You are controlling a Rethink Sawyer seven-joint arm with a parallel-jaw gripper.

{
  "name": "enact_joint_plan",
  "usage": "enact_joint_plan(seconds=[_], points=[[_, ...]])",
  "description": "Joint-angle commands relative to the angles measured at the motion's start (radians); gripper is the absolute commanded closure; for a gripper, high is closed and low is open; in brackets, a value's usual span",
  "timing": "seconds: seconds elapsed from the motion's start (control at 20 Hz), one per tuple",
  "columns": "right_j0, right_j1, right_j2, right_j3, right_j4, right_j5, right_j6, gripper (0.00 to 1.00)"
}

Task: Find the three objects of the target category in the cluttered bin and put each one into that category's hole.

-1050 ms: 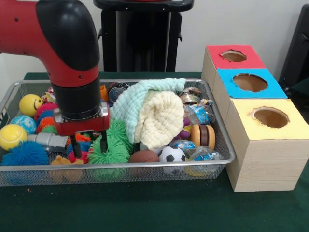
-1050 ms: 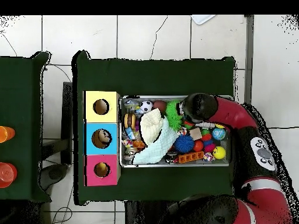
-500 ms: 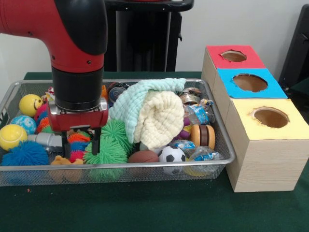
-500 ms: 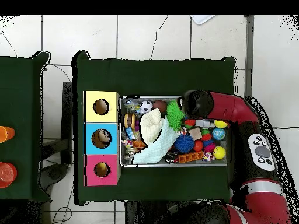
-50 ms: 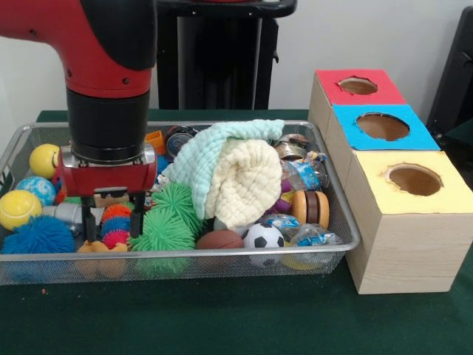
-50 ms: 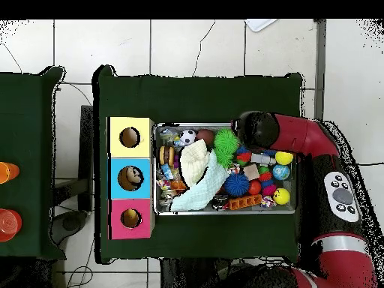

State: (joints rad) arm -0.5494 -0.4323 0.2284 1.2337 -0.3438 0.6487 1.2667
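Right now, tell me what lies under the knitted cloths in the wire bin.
The mint and cream knitted cloths drape over toys; a brown football pokes out at their lower edge. Whatever lies beneath their middle is covered.

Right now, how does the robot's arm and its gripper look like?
The arm is glossy red with a rounded black joint cover and a black cylindrical wrist. The gripper has a red block body with a grey plate and two thin black fingers.
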Motion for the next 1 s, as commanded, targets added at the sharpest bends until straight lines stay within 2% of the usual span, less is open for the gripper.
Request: enact_joint_plan(seconds=[0.05, 0.35, 0.65, 1.0], points=[[-0.057, 0.124, 0.081, 0.094, 0.117, 0.164, 0.091, 0.0], [-0.009, 0.141, 0.0, 0.059, 0.121, 0.218, 0.096, 0.0], [0.052, 0.135, -0.095, -0.006, -0.003, 0.152, 0.058, 0.0], [0.067, 0.085, -0.124, -0.036, -0.08, 0.054, 0.005, 0.0]])
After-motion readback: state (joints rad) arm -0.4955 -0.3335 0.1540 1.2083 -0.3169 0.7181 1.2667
